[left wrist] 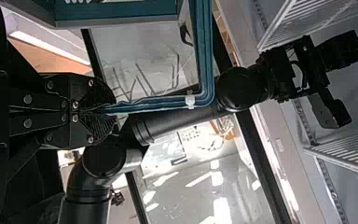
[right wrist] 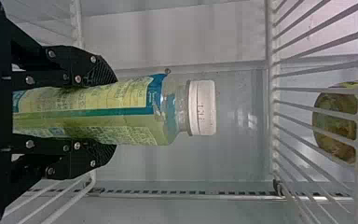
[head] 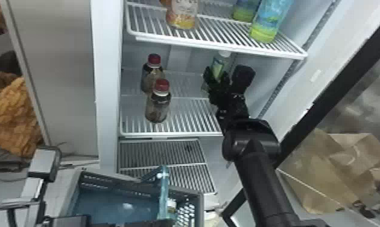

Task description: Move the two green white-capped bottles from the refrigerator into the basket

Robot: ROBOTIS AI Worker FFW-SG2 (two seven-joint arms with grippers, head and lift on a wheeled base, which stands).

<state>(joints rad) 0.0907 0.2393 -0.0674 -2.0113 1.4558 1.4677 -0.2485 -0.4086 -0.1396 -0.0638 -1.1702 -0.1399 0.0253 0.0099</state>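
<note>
In the head view my right gripper (head: 218, 79) is inside the refrigerator at the middle shelf's right side, shut on a green white-capped bottle (head: 221, 64). The right wrist view has both fingers of this right gripper (right wrist: 95, 114) against the sides of the bottle (right wrist: 135, 112), its white cap (right wrist: 203, 108) beyond them; it stands roughly upright. A small white-capped item (head: 171, 204) is inside the basket (head: 200, 201), partly hidden by the handle. My left gripper (left wrist: 100, 109) is shut on the basket's blue-green handle (left wrist: 163, 102) in the left wrist view.
Two red-capped bottles (head: 157, 105) stand on the left of the middle shelf (head: 192, 129). The upper shelf (head: 216, 45) above the right gripper holds several bottles. The open door's dark frame (head: 325, 116) slants along the right. My left arm (head: 32, 190) is at bottom left.
</note>
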